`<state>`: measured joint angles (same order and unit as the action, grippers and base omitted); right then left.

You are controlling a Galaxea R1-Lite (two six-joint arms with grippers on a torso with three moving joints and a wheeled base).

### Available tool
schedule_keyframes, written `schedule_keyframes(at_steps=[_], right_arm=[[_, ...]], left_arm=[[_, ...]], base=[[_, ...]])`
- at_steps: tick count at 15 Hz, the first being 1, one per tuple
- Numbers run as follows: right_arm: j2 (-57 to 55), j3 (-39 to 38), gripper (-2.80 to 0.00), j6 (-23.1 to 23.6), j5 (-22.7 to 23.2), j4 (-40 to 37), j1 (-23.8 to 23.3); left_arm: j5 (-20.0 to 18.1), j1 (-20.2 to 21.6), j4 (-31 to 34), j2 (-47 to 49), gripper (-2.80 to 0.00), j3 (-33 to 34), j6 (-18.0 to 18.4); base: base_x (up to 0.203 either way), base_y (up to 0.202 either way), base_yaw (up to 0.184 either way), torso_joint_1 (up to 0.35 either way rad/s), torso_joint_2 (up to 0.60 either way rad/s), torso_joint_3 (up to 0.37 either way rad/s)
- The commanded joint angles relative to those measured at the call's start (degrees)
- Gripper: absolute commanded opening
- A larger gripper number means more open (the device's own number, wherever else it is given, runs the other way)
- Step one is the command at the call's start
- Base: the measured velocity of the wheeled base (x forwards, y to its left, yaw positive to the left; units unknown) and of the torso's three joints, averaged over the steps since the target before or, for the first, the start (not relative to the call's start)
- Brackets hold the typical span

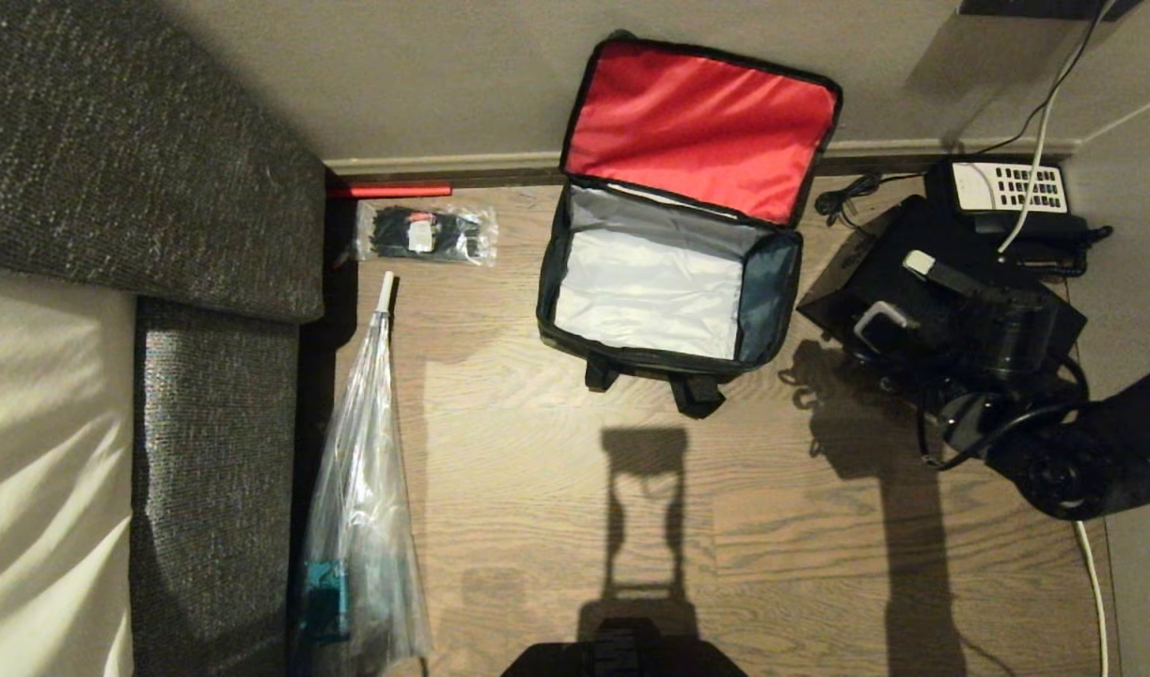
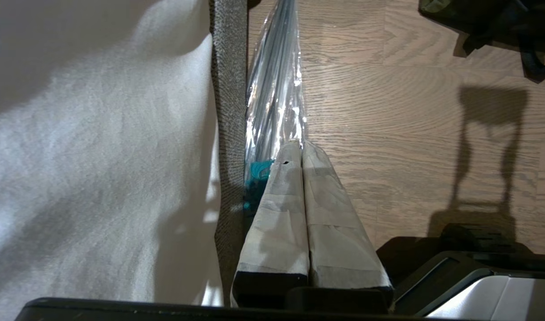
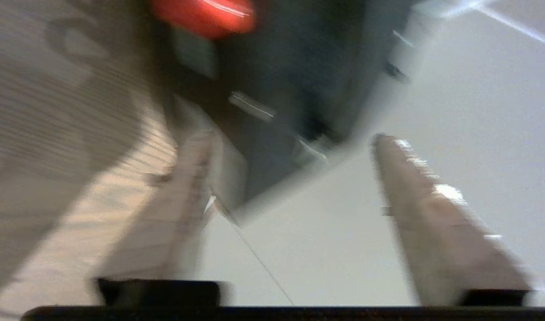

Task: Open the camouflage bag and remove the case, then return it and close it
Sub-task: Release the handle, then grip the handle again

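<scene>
Right gripper [image 3: 290,178] spread, empty, over case [image 1: 922,282] at right of frame. Bag [image 1: 664,282] open, centre. Advise regrasp squarely across case edges.

Right gripper [image 1: 899,291] at far right, fingers [image 3: 437,209] spread wide, empty. Left gripper [image 2: 301,149] parked high, fingers pressed together.

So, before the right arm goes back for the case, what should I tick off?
1. Camouflage bag lid open, propped back: ok.
2. Bag interior empty, pale lining bare: ok.
3. Case out on the floor, right of the bag: ok.
4. Right gripper fingers apart, nothing held: ok.
5. Case free of the telephone and its cord: cannot tell.
6. Left gripper shut, parked beside the umbrella: ok.
</scene>
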<state>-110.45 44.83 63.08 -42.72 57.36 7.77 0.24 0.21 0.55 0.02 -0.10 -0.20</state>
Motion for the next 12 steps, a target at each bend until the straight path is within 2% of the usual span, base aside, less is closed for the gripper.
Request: schedule_keyframes(at_steps=[1,4,7,10,12], right_arm=[[9.37,-1.43,-2.8,-1.45,-0.26,-4.35,0.77],[19.33,-6.04,-2.8,-3.8,-0.27,-10.81,1.04],[30.07,-10.23,-2.8,-4.05,-0.25,-13.8,1.29],[43.23,-11.85,-2.8,-4.35,-0.15,-19.52,1.97],[53.92,-14.59,-2.8,-6.13,-0.12,-24.39,1.82]], left_arm=[[0.02,-0.03,-0.02,-0.02,-2.8,0.02,0.01],[0.02,-0.03,-0.02,-0.02,-2.8,0.01,0.03],[0.02,-0.03,-0.02,-0.02,-2.8,0.01,0.03],[0.02,-0.03,-0.02,-0.02,-2.8,0.1,0.02],[0.02,-0.03,-0.02,-0.02,-2.8,0.02,0.03]], base=[[0.0,0.0,0.0,0.0,0.0,0.0],[0.0,0.0,0.0,0.0,0.0,0.0],[0.0,0.0,0.0,0.0,0.0,0.0],[0.0,0.0,0.0,0.0,0.0,0.0],[0.0,0.0,0.0,0.0,0.0,0.0]])
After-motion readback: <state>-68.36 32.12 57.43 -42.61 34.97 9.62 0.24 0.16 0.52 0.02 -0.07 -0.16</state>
